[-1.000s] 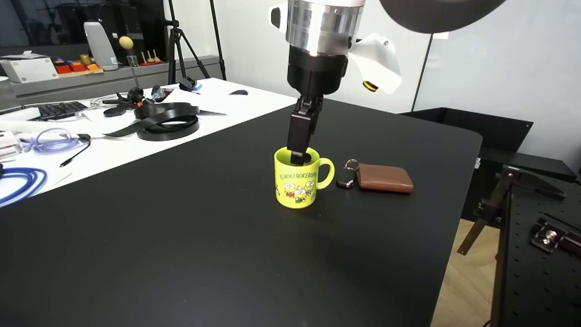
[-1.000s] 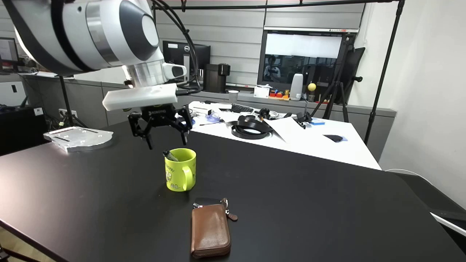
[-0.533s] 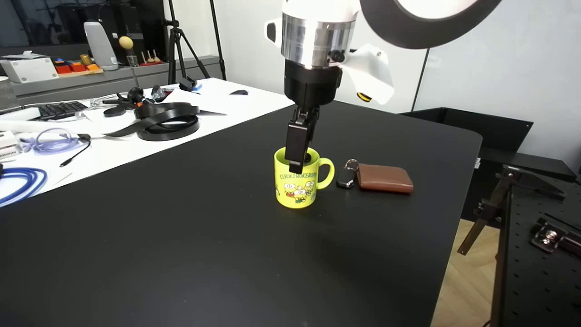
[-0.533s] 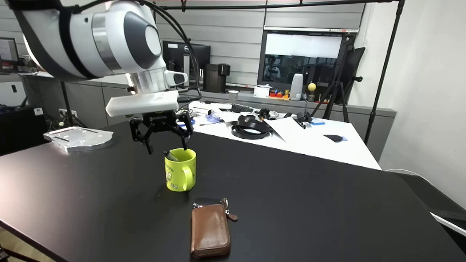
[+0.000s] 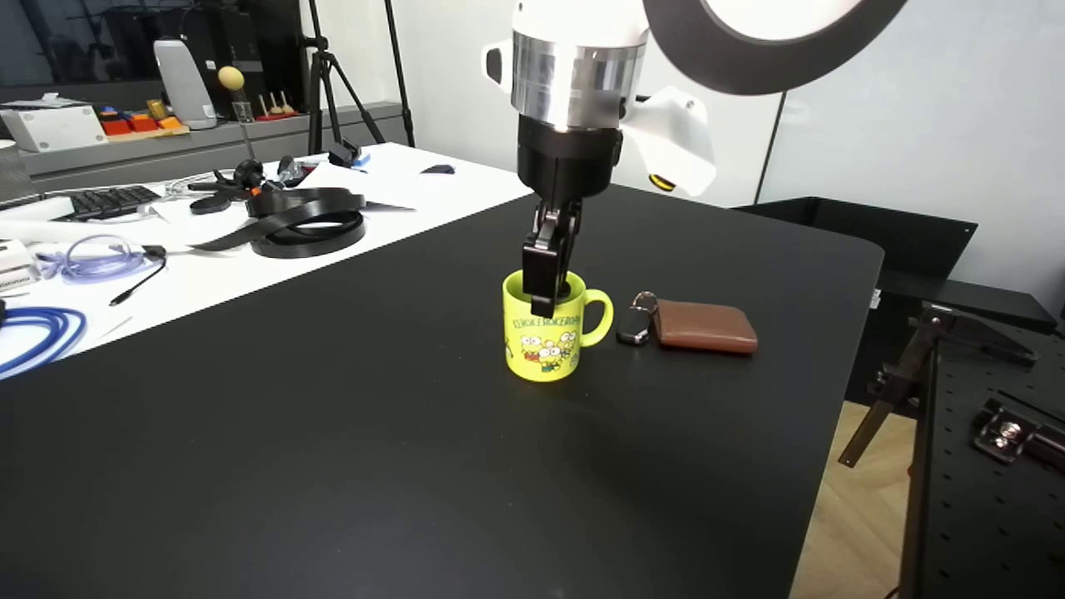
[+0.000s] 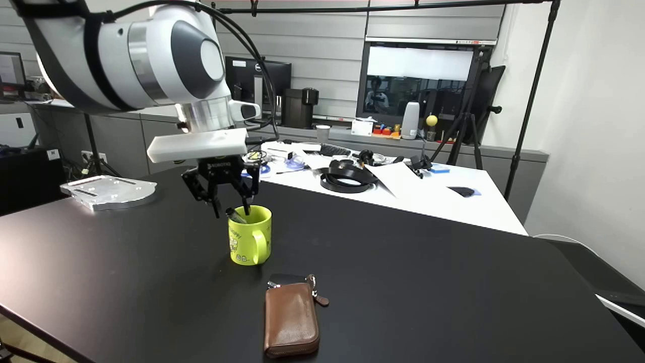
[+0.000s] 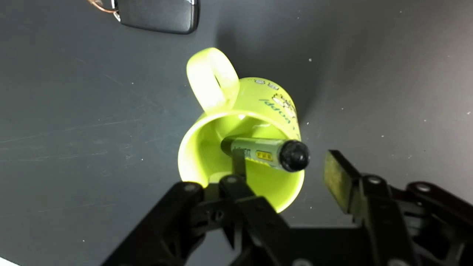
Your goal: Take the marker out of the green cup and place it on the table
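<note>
Well inside the edges of the table (image 6: 428, 287), we find the green cup (image 6: 247, 242) standing upright. We see the marker (image 7: 262, 151) in it, tilted, its black end up at the rim. Over the cup we have the gripper (image 6: 232, 214), pointing down with its jaws spread apart: in the wrist view its fingers (image 7: 337, 183) stand on either side of the marker, one over the cup's mouth, the other outside the rim. Whether the finger over the mouth touches the marker or dips below the rim, we cannot tell. Toward the edge opposite the white desk (image 6: 484, 214), on the cup's handle side, we see the brown wallet (image 5: 705, 329) in both exterior views, with a dark key fob (image 7: 159, 14) just beside it, between wallet and cup. Beyond the wallet, in an exterior view, we see the table's rounded corner. By the table's left edge, in an exterior view, we make out a silver plate (image 6: 111, 189); along the far edge there, we see a black coil (image 6: 347, 173) on the white desk.
</note>
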Motion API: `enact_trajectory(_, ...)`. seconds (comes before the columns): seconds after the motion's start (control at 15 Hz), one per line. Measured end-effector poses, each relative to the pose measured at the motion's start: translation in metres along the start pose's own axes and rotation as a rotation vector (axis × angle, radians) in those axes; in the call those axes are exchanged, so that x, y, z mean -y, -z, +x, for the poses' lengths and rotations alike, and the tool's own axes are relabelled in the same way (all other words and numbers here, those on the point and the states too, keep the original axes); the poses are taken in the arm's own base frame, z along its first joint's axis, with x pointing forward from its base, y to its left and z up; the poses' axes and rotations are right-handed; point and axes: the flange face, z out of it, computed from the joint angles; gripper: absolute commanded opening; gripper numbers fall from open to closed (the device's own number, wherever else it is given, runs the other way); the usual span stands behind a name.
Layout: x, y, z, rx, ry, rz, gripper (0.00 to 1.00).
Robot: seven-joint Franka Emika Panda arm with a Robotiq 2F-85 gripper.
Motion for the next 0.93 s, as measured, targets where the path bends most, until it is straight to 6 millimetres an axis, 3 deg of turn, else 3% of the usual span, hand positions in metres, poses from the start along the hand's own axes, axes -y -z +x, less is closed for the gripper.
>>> enact_trajectory(0.27,-0.003,0.000,-0.001,0.004,-0.019,0.003,0.03)
enact_trajectory(0.93,-0.014,0.026,0.004,-0.013,-0.068,-0.001,0.06)
